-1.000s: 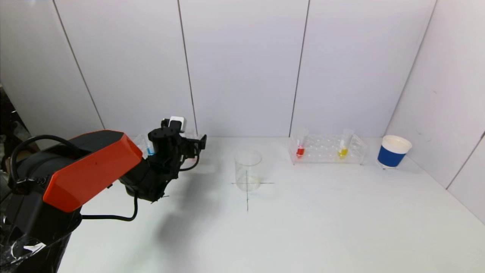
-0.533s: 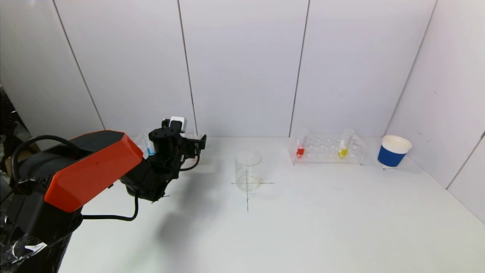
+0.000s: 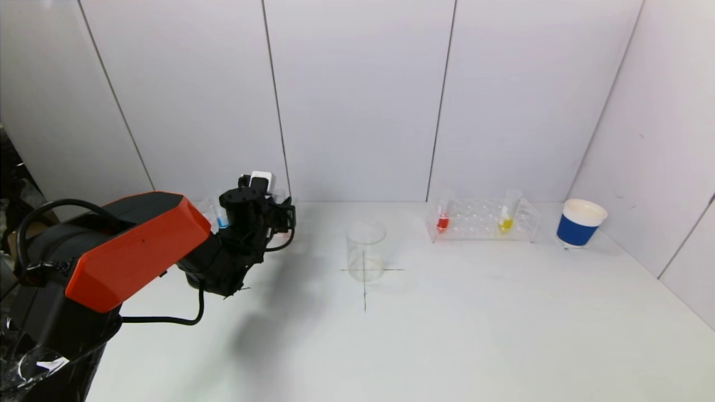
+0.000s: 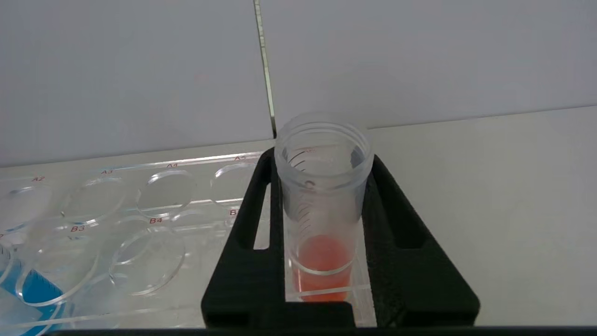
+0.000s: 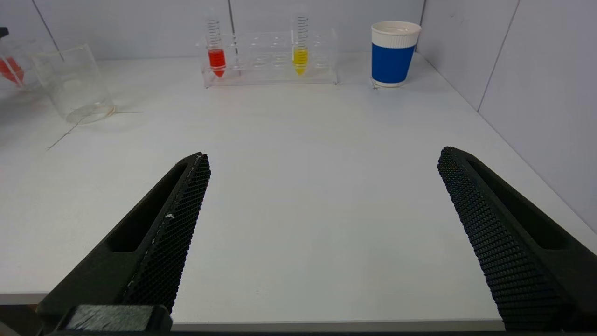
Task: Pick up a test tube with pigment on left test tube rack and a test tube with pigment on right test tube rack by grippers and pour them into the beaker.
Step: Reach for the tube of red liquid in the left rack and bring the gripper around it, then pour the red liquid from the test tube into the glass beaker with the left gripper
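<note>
The left gripper (image 4: 322, 261) sits at the back left of the desk, over the left test tube rack (image 4: 140, 205), and its two black fingers (image 4: 242, 261) press against either side of a clear tube holding orange-red pigment (image 4: 322, 261). The grasp falls below the threaded mouth, probably so the rim stays free for pouring and the tube can rise straight out of its hole. The tube stands upright with its tip still down in the rack, so the lift seems not yet begun. A second tube with blue pigment (image 4: 32, 289) stands in a hole farther along the same rack.

The beaker (image 3: 366, 251) waits on a cross mark near the middle of the desk, between the two racks, a placing that likely lets either arm reach it. The right test tube rack (image 3: 480, 220) stands at the back right with a red tube (image 3: 443, 222) and a yellow tube (image 3: 505, 223), and a blue paper cup (image 3: 579, 223) sits just beyond it toward the back right corner.

The head view shows the overall layout, but the left arm's wrist hides the grasp; only the left wrist view shows the fingers closed on the tube. The right gripper (image 5: 322, 224) is absent from the head view; its own wrist camera shows it spread wide, holding nothing, raised above the front edge of the desk and facing its rack.
</note>
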